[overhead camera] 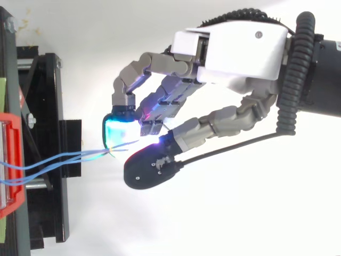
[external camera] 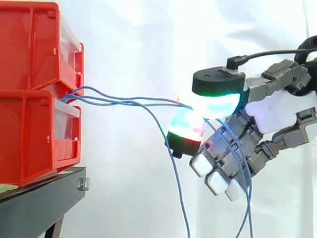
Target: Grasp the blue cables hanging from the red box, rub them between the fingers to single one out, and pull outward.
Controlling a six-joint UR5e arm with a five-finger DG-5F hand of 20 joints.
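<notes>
Blue cables run from the red box straight across to the fingers, which are clamped on them between two glowing pads. Past the pinch the loose ends drape down over the curled rest of the hand. One strand droops off just short of the fingers and hangs free. The box sits on a black stand

The two stacked bins at the left are plain red, with clear, pale drawer fronts. The cables are light blue and unpatterned. The bench is black. At the right, the hand has a white palm and grey links. Its fingers glow cyan, green and magenta against black backs. The curtain is plain white.
</notes>
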